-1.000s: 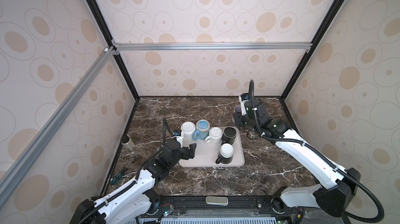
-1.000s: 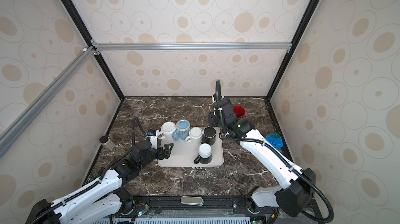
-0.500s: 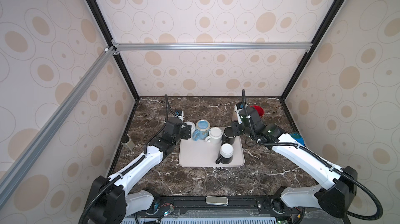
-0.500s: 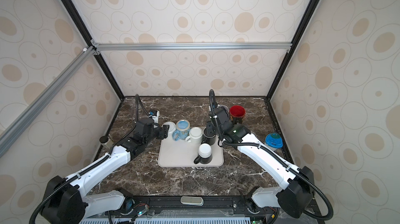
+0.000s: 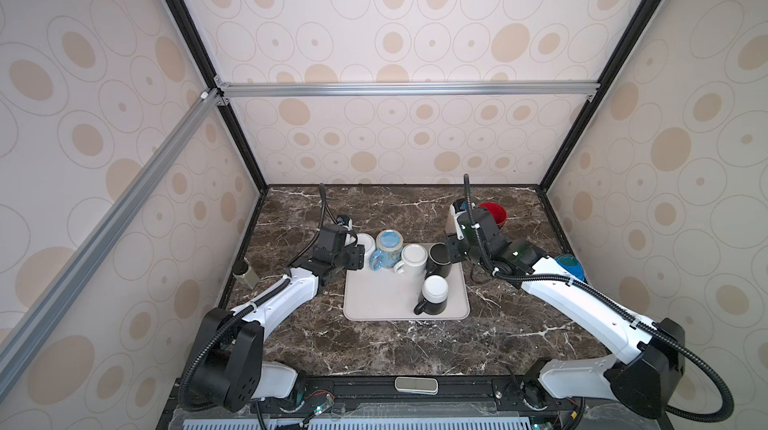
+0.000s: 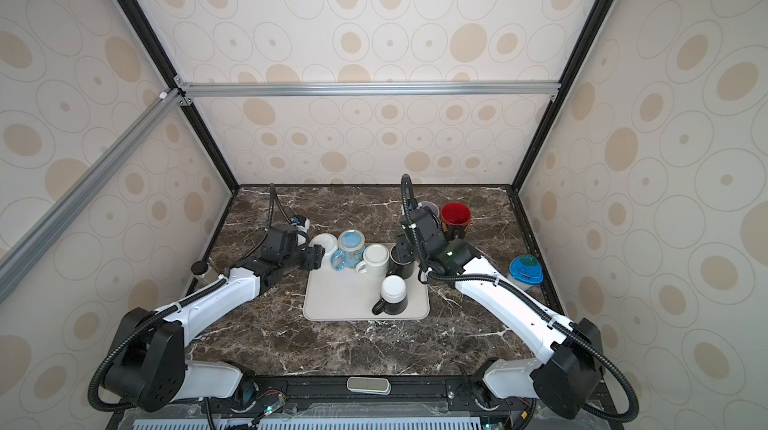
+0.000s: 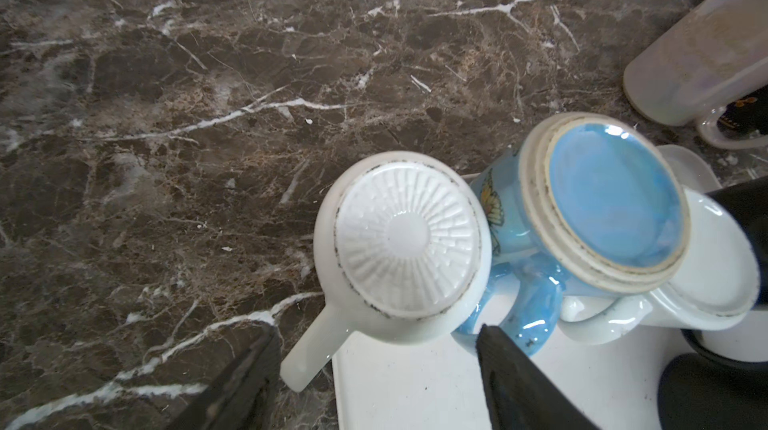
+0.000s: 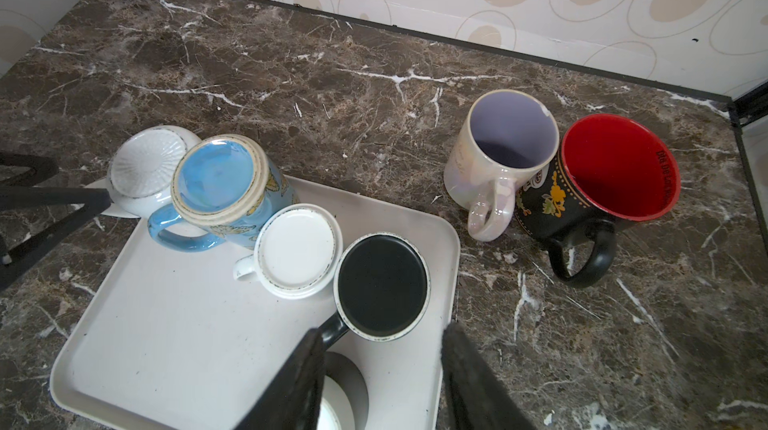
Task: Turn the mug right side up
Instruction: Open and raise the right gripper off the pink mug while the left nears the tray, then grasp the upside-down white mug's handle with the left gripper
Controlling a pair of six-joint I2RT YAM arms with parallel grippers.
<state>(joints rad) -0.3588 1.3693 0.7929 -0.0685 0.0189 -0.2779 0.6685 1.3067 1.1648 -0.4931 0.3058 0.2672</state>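
Robot lab test booth, dotted wall panels (image 5: 395, 12) on alu frame (image 5: 407, 89), marble-look tabletop (image 5: 374, 349), 2 arms (image 5: 286, 295).

I'm seeing a sky-blue butterfly mug (image 7: 598, 215), a white mug (image 7: 405, 240) with sunburst ribbing, a matte black mug (image 8: 382, 284), a black flowered mug (image 8: 602, 174) lined red, a cream tray (image 8: 187, 324) and a brown table (image 7: 187, 95) veined white.

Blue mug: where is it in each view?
In both top views: blue mug base up at the tray's far left corner.
Left wrist: blue mug between ribbed white cup and plain white mug.
Right wrist: blue mug between the same neighbours.
Shared landmark: the ribbed white cup.
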